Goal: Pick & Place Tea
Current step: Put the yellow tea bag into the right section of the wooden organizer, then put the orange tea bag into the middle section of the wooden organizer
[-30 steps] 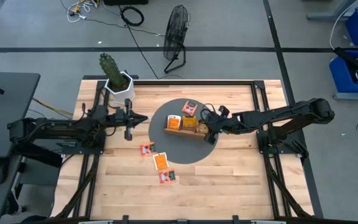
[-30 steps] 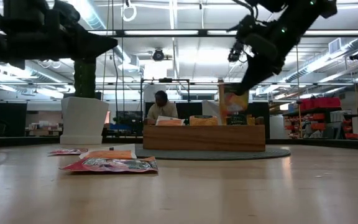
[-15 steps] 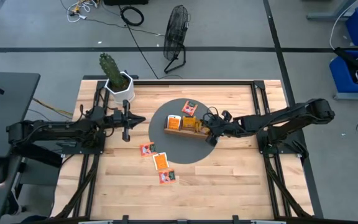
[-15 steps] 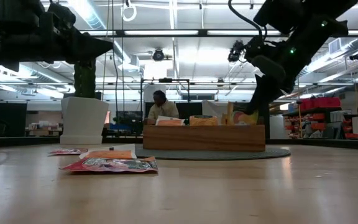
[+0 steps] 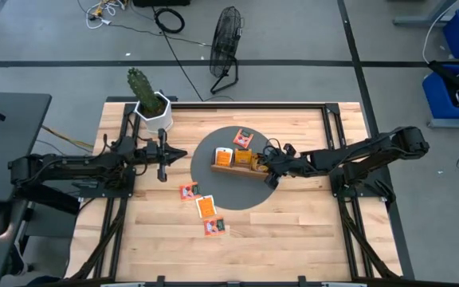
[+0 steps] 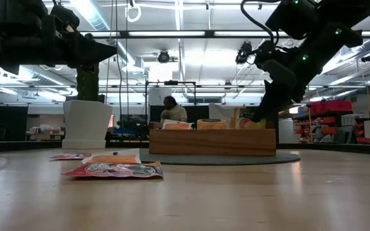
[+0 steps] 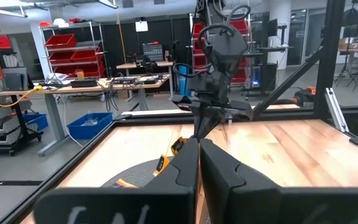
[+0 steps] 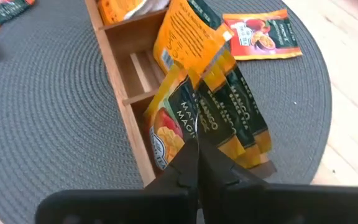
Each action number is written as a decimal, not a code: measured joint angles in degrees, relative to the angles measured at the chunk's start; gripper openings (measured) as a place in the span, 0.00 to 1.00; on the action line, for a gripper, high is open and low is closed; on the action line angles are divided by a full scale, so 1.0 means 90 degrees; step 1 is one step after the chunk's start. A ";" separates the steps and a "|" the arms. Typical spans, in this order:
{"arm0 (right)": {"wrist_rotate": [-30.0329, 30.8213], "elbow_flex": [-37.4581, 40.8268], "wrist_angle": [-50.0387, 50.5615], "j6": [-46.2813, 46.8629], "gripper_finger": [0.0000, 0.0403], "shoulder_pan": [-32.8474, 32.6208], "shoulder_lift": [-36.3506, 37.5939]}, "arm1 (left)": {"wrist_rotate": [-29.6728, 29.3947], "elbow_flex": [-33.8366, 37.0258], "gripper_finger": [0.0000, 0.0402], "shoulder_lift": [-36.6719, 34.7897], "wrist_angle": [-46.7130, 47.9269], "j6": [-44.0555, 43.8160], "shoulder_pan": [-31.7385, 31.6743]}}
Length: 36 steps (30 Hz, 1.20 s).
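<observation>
Sachets (image 8: 213, 118) look light, thin and floppy, standing in the tray's (image 8: 114, 53) end compartment; best pinched by a top edge. Right gripper (image 8: 197, 144) seems closed on one there. Left gripper (image 5: 163, 155) waits, closed, empty.

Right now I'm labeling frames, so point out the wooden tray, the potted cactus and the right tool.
wooden tray (image 6: 211, 142), low view, front wall.
potted cactus (image 5: 141, 84), high view, green stem.
right tool (image 5: 261, 162), high view, fingertips at the tray's end.
</observation>
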<state>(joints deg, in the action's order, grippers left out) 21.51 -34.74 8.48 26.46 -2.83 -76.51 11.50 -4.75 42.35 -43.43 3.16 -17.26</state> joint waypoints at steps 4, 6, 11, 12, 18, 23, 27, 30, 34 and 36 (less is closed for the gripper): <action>0.0025 0.0000 -0.0192 -0.0150 0.06 0.0000 0.0000 | -0.0002 0.0000 0.05 0.0000 0.0043 -0.0002 0.0000; 0.0088 0.0000 -0.0232 -0.0185 0.11 -0.0002 0.0000 | -0.0002 0.0000 0.05 0.0000 0.0131 -0.0002 0.0000; 0.0224 -0.0017 -0.0210 -0.0178 0.27 -0.0002 0.0000 | -0.0002 -0.0005 0.05 0.0000 0.0392 -0.0014 0.0000; 0.0224 -0.0017 -0.0208 -0.0173 0.30 0.0000 0.0002 | -0.0002 -0.0005 0.05 0.0000 0.0458 -0.0066 0.0000; 0.0226 -0.0022 -0.0230 -0.0211 0.51 -0.0001 0.0181 | -0.0002 -0.0005 0.05 0.0000 0.0817 -0.0462 0.0000; 0.0226 -0.0024 -0.0248 -0.0332 0.60 0.0000 0.0487 | 0.0000 -0.0005 0.05 0.0000 0.1227 -0.1024 0.0000; 0.0226 -0.0024 -0.0257 -0.0367 0.62 0.0000 0.0699 | 0.0040 -0.0007 0.05 0.0001 0.1876 -0.1461 0.0000; 0.0235 -0.0024 -0.0299 -0.0485 0.62 0.0000 0.0772 | 0.0043 -0.0007 0.09 0.0000 0.2342 -0.1675 0.0000; 0.0347 -0.0024 -0.0381 -0.0517 0.62 -0.0002 0.0775 | 0.0070 -0.0007 0.21 0.0002 0.2751 -0.2112 0.0048; 0.0415 -0.0024 -0.0428 -0.0562 0.61 0.0000 0.0775 | 0.0094 -0.0007 0.28 0.0002 0.2907 -0.2321 0.0100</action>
<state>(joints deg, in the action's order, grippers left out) 25.25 -34.96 4.63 21.41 -2.83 -69.54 12.35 -4.82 42.37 -17.27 -17.74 -16.35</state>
